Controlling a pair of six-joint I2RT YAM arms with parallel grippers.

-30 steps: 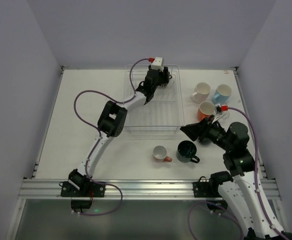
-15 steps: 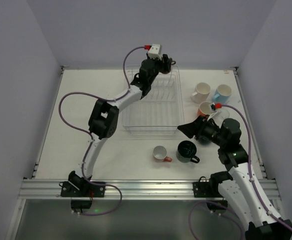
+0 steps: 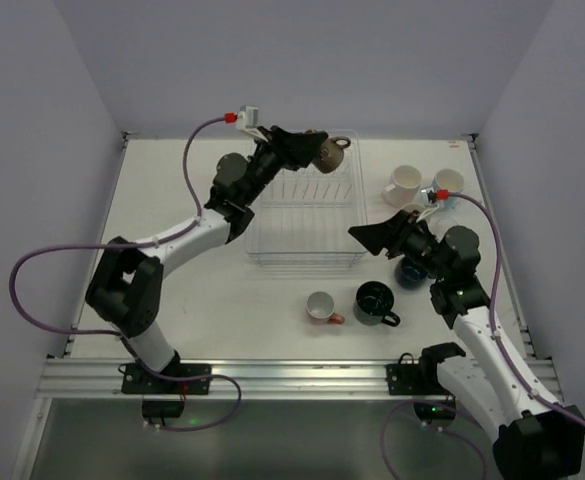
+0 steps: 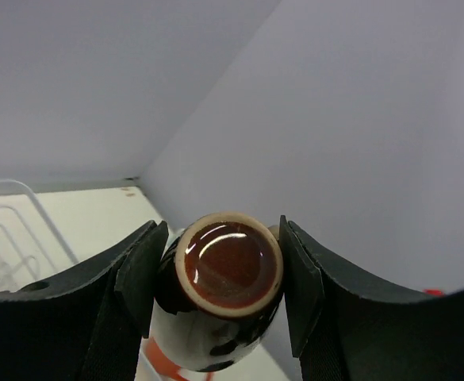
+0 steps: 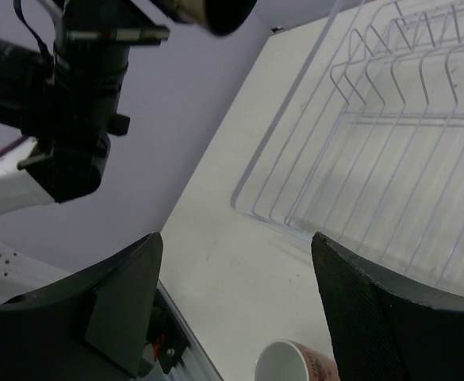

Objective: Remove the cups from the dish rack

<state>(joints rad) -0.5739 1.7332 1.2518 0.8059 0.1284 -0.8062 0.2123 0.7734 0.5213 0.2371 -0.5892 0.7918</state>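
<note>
1. From above, the left gripper point(image 3: 310, 150) holds the dark brown cup point(image 3: 326, 152) in the air over the far right corner of the dish rack point(image 3: 302, 262), which sits by the far edge of the table point(image 3: 172, 200). I'd call this the carry-out step. The next move calls for a handover to the right gripper. The cream-white cup point(image 3: 404, 185) and light blue cup point(image 3: 448, 182) stand near the table's far right corner. The dark green cup point(image 3: 374, 302) and salmon pink cup point(image 3: 321, 307) stand between the rack and the near edge. The right gripper point(image 3: 367, 237) hovers off the rack's right side.
2. At the left wrist, the left gripper point(image 4: 220, 238) is clamped on the dark brown cup point(image 4: 230, 274), a finger pressing each side. The glaze is glossy, the body rounded, and the end is ringed in cream. I can't tell whether that end is the mouth or the foot.
3. At the right wrist, the right gripper point(image 5: 238, 242) gapes wide with nothing between its matte black fingers point(image 5: 120, 302). The dish rack point(image 5: 390, 159) is thin white wire with curved tines.
</note>
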